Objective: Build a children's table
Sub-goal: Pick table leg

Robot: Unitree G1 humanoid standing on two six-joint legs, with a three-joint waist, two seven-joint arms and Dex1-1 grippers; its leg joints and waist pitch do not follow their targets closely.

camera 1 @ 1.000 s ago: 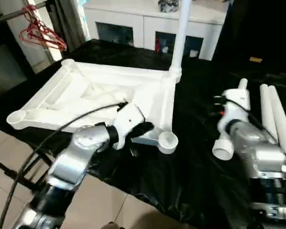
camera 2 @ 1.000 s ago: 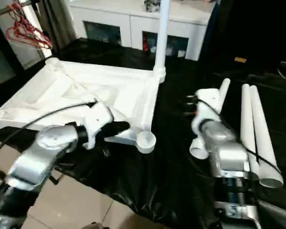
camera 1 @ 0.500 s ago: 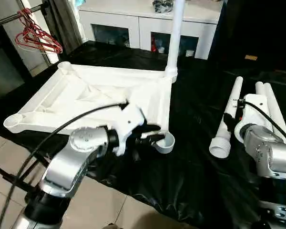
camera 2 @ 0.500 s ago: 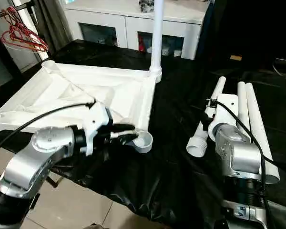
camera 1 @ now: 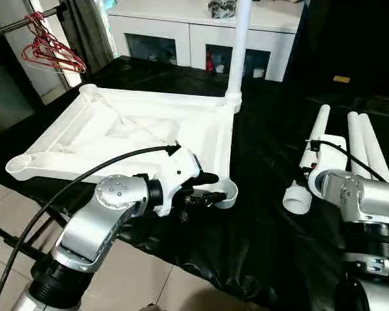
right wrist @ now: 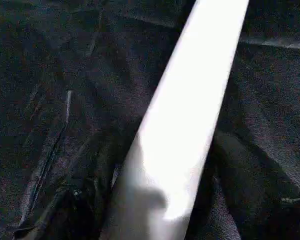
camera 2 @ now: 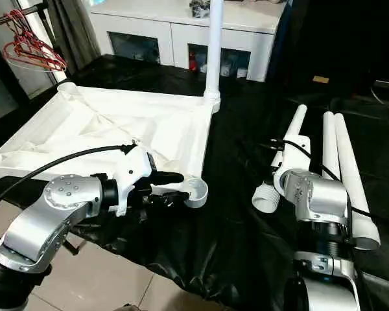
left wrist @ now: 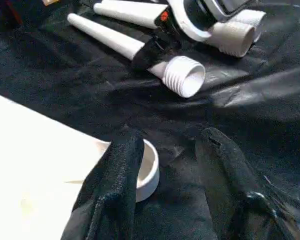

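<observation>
So the left gripper (left wrist: 167,165) is sitting with its two black fingers (left wrist: 115,185) spread apart, nothing between them, one finger right up against the near round corner socket (camera 1: 225,192) of the upside-down table top (camera 1: 126,133), which is lying ribbed side up on the black sheet (camera 1: 259,214). The right gripper (right wrist: 160,175) is hanging over a loose leg (camera 2: 292,146) with a finger on each side of the white tube; I honestly can't tell if it's squeezing the leg or just straddling it, the fingers are dark against the dark sheet. That leg is lying flat with its threaded flared end (left wrist: 186,76) pointing toward the near edge. Just beside it, further out to the right, two more legs (camera 2: 343,175) are lying side by side, touching each other. At the far right corner of the top, a fourth leg (camera 1: 237,48) is standing upright in its socket. Beyond the sheet there's a white cabinet (camera 1: 201,35) with glass doors, and off to the far left red hangers (camera 1: 52,48) are dangling from a rail, next to a dark curtain (camera 1: 84,26).
</observation>
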